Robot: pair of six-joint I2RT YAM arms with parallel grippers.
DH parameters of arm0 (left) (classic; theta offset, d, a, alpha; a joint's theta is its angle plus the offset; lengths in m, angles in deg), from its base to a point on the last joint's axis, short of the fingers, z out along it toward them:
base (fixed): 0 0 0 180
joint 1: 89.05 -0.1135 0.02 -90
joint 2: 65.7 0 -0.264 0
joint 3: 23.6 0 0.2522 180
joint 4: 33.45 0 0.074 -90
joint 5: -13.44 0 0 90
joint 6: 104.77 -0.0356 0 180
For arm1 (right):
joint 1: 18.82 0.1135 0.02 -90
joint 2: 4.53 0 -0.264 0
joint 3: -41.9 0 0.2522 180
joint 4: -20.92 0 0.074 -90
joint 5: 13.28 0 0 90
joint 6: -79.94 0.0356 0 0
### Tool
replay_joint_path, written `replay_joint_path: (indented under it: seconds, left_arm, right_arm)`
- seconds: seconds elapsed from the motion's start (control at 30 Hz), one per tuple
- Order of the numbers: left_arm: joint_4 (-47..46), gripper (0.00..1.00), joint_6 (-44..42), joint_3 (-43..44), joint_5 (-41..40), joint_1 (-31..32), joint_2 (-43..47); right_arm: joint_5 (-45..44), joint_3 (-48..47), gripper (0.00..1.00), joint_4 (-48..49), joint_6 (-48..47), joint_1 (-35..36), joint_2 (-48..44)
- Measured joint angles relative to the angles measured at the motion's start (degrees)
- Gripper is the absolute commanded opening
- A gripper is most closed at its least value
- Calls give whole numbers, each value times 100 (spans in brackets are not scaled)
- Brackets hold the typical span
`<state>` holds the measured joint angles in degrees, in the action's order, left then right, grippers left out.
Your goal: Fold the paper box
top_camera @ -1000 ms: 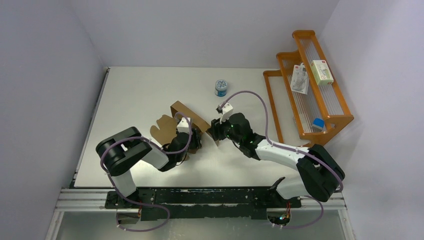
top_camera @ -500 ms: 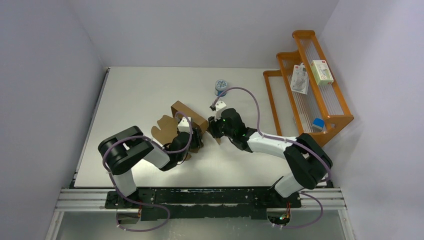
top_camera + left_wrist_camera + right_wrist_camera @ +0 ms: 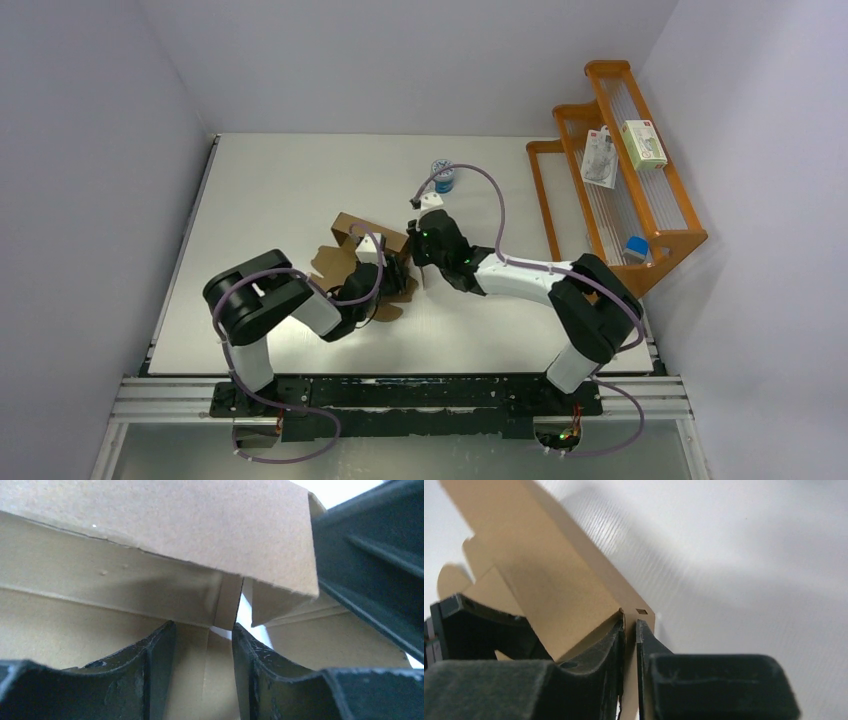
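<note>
The paper box is brown cardboard, partly folded, in the middle of the table. One long panel stands up at its far side and rounded flaps lie to the left. My left gripper is at the box's near right part. In the left wrist view its jaws stand a little apart, tips against the cardboard, with nothing pinched. My right gripper is at the box's right end. In the right wrist view it is shut on a thin flap of the box, seen edge-on.
A blue-and-white round tin stands behind the right gripper, under its cable. An orange wire rack stands at the right with white packages and a small blue item. Walls enclose the white table.
My right gripper has moved left and farther back with the flap in it. The box's raised panel has swung round and cardboard now shows below the left gripper, which has barely moved.
</note>
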<state>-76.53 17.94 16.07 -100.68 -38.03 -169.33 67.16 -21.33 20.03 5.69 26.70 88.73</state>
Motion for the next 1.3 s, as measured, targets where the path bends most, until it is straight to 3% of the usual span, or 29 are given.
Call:
replay_joint_path:
  seconds: [0.23, 0.47, 0.67, 0.9, 1.3]
  left_arm:
    - [-378, 51, 190, 35, 219, -15, -225]
    - [-367, 60, 275, -22, 459, -20, -120]
    - [304, 60, 306, -444, 566, -17, 702]
    - [1563, 53, 269, -660, 269, -20, 1788]
    - [2330, 51, 350, -673, -168, -474, 1941]
  right_arm:
    - [-857, -264, 7, -166, 450, 114, 308]
    - [-1082, -361, 4, -221, 586, 125, 444]
    - [-1014, -507, 1, -299, 476, 203, 551]
    - [-909, -531, 1, -299, 348, 212, 568]
    - [-693, -573, 0, -302, 74, 212, 570]
